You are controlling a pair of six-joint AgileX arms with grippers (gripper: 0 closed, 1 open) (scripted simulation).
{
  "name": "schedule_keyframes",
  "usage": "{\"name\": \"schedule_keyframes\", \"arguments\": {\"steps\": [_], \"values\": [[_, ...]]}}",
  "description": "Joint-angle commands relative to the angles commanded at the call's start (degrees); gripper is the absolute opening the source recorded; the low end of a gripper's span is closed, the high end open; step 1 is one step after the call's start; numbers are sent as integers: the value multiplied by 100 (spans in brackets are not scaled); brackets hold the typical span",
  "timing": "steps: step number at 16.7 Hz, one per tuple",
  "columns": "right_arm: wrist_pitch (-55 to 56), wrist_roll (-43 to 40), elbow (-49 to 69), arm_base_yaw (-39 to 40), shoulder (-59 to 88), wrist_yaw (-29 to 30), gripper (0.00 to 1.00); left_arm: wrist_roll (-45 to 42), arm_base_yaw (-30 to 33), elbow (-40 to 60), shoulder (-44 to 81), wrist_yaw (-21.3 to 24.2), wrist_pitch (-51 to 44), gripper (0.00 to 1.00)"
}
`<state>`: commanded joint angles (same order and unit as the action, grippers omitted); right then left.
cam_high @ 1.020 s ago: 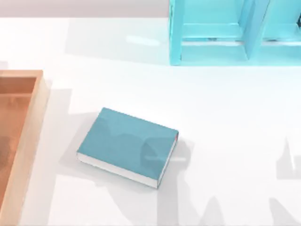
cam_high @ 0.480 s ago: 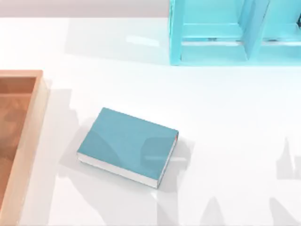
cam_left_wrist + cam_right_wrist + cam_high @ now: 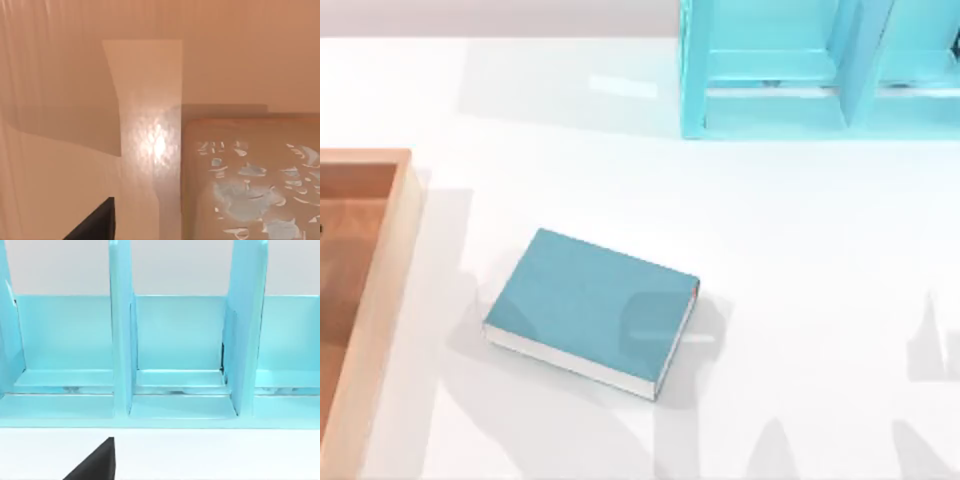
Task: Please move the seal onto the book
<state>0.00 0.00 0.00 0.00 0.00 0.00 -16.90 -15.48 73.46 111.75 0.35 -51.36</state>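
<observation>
The book lies flat on the white table, left of centre, with a teal cover, white page edges and a small red mark at its right corner. The seal is a tan-brown block with rounded edges and pale flecks on its face. It is seen close up in the left wrist view, against the wooden tray's inner surfaces. A black part of my left gripper is beside the seal and apart from it. A black part of my right gripper faces the shelf unit.
A wooden tray stands at the table's left edge, left of the book. A light-blue shelf unit with upright dividers stands at the back right, also seen as the shelf unit in the right wrist view. White table lies between book and shelf.
Shadows inside the tray and over the book's left side have shifted, and a small dark speck now shows at the tray's left edge. The book has not moved.
</observation>
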Motion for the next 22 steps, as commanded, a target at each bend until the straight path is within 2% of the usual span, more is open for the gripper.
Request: {"name": "schedule_keyframes", "arguments": {"steps": [13, 22], "values": [[0, 0, 0, 0, 0, 0, 100, 0, 0, 0, 0, 0, 0, 2], [0, 0, 0, 0, 0, 0, 100, -5, 11, 1, -12, 3, -1, 0]]}}
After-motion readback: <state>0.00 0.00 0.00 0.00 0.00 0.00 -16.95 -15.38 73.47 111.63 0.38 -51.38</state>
